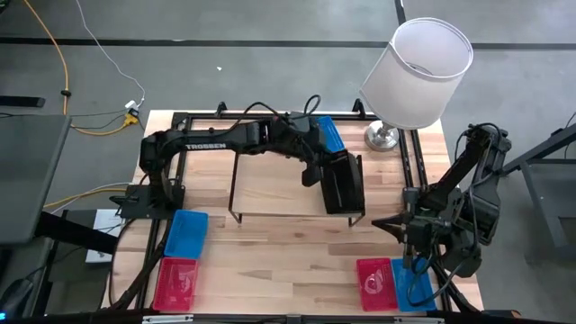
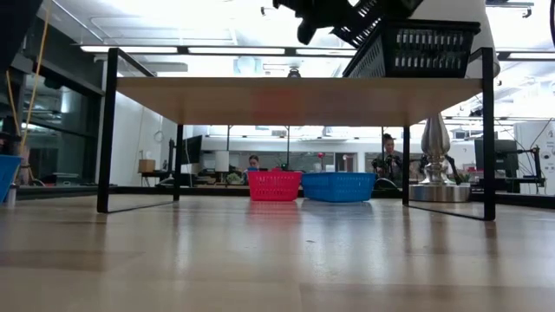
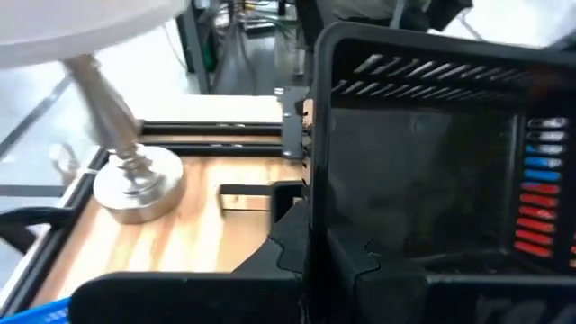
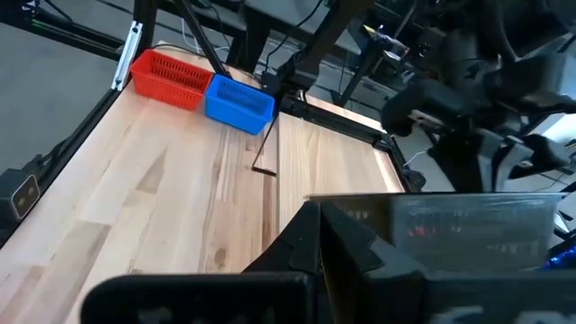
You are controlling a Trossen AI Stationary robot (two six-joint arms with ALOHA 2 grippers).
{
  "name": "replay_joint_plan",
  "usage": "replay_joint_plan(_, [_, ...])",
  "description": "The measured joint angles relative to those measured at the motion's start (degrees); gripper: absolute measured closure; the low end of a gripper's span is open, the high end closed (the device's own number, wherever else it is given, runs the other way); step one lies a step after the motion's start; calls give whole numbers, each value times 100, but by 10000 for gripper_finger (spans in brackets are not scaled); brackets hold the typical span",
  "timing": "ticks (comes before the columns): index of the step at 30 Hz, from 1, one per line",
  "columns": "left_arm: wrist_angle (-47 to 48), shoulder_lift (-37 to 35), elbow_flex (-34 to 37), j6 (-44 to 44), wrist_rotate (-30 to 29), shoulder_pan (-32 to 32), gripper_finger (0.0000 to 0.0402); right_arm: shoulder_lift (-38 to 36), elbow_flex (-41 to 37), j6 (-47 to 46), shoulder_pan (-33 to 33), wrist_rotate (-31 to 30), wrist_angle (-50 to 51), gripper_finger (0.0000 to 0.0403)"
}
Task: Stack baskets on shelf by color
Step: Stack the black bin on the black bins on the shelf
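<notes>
The shelf (image 1: 270, 193) stands mid-table, and a black basket (image 2: 425, 50) sits on its right end. My left gripper (image 3: 315, 256) is shut on a second black basket (image 1: 342, 184), tilted just above the first. At the table's right, my right gripper (image 4: 317, 243) is shut on nothing. Behind the shelf, a red basket (image 2: 274, 185) and a blue basket (image 2: 338, 185) rest on the table. More red and blue baskets lie near the front left (image 1: 175, 283) and front right (image 1: 375, 283). My left gripper pinches one side wall (image 3: 315, 180) of the black basket, one finger (image 3: 364, 261) inside and one outside. The fingers come from the table's left, slanting a little down. The basket is tilted over the one on the shelf; whether the two touch I cannot tell. My right gripper has nothing between its fingers. The black basket seen past the fingers is over at the shelf. In the high view the fingers show plainly, with no basket in them.
A lamp with a white shade (image 1: 418, 67) stands on a metal base (image 3: 135, 184) at the table's far right, close to the shelf. A black frame (image 1: 409, 171) edges the table. People sit in the room beyond (image 2: 386, 152).
</notes>
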State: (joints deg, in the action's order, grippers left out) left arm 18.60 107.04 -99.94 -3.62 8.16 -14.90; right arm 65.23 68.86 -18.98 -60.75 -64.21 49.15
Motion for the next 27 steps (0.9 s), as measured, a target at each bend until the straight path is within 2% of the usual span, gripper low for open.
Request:
replay_joint_plan(6, [281,0,-2,0,24,-100,401,0,-1,-2,0,1,-2,403])
replay_joint_plan(12, [452,100,38,15,357,-119,401,0,0,-18,0,1,-2,403])
replay_joint_plan(27, [432,101,39,-89,344,-93,394,0,0,-20,0,3,-7,403])
